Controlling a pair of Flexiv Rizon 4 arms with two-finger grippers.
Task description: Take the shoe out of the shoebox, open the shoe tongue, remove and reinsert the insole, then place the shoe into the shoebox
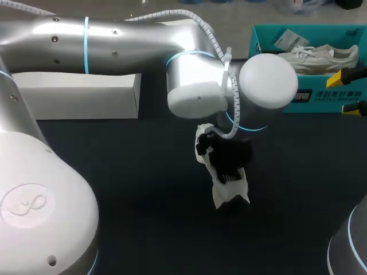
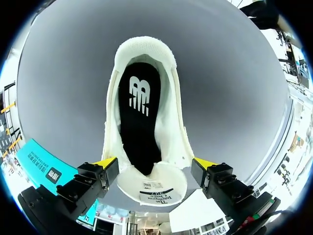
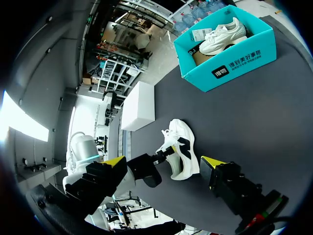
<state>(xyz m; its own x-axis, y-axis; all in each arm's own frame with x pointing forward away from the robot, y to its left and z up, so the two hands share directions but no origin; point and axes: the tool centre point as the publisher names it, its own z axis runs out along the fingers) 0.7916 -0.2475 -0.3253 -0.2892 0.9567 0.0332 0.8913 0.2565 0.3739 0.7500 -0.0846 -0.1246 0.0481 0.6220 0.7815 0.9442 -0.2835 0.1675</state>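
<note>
My left arm [image 1: 143, 34] runs from 9 o'clock to table [image 1: 114, 172] centre, right over the shoe [image 1: 226, 195], so no way in from above. Open tabletop at 3 thru 8 o'clock of the shoe: side approach OK. White box [image 1: 80, 94] at 10 o'clock, shoebox [image 1: 328, 98] at 1 o'clock w/ a second shoe [image 1: 321, 57] inside. My right gripper [image 1: 348, 93] hangs at the shoebox front.

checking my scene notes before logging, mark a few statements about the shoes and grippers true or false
1. A white boxed shoe lies in the teal shoebox. True.
2. The table shoe stands on the dark table, outside the shoebox. True.
3. The table shoe has no insole. False: a black insole sits inside it, below the left gripper.
4. The right gripper holds a shoe. False: the right gripper is open and empty.
</note>
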